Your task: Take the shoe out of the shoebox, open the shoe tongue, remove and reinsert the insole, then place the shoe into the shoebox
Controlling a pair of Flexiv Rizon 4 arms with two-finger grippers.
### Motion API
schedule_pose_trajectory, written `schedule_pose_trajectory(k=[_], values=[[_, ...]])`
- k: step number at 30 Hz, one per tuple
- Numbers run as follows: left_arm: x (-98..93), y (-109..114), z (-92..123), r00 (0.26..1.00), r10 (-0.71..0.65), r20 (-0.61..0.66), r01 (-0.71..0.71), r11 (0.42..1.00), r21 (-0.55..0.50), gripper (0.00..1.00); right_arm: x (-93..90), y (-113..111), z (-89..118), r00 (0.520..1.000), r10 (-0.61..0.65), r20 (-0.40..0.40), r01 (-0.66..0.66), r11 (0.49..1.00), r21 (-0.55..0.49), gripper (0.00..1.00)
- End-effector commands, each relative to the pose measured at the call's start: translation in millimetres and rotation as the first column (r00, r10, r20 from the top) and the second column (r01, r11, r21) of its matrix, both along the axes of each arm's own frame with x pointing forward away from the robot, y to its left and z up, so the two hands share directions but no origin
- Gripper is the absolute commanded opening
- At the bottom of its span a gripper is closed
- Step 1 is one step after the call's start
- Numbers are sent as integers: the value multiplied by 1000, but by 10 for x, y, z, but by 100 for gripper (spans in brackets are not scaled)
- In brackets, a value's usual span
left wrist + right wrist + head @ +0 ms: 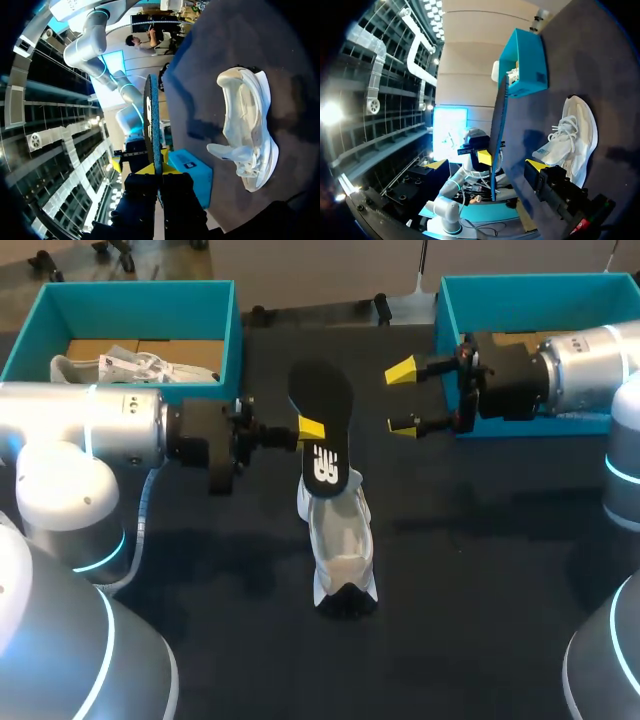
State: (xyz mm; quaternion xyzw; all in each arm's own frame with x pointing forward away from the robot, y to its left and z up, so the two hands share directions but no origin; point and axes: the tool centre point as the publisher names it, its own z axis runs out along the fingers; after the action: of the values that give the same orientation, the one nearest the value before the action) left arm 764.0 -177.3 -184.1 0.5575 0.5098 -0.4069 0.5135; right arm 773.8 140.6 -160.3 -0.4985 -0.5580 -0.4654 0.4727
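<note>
The black insole [322,430] is held roughly flat above the table, my left gripper [312,428] shut on its edge. In the left wrist view the insole [152,125] shows edge-on, pinched between the yellow tips of that gripper [159,170]. Below it the white shoe [340,550] lies on the dark table, its opening facing up; the shoe [247,135] shows beside the gripper. My right gripper [403,398] hangs open to the right of the insole, apart from it. From the right wrist, the insole [497,125] is ahead of the open right gripper [486,165], the shoe [570,135] beyond.
A teal shoebox [225,330] at the back left holds a second white shoe [130,368]. Another teal shoebox [450,310] stands at the back right, behind my right arm. The dark table [480,570] spreads around the shoe.
</note>
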Motion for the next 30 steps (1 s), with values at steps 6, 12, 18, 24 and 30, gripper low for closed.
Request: schedule_pose_trajectory(k=[6,12,18,24,30], values=[[31,-124,19,1000,-4,6,4,1000,-5,0,89,242,-168,1000,25,-15,-24,999,33,100],[45,-139,-19,1000,9,-7,-9,1000,-3,0,82,351,-207,1000,24,-14,-23,999,45,100],[46,-145,-27,1000,25,-4,-25,1000,-4,0,83,439,-230,999,30,-12,-30,998,50,97],[45,-153,-27,999,38,2,-38,999,-6,0,68,479,-232,999,30,-11,-29,999,46,75],[36,-157,-38,999,38,2,-38,999,-3,0,59,507,-237,1000,20,-10,-20,999,46,57]])
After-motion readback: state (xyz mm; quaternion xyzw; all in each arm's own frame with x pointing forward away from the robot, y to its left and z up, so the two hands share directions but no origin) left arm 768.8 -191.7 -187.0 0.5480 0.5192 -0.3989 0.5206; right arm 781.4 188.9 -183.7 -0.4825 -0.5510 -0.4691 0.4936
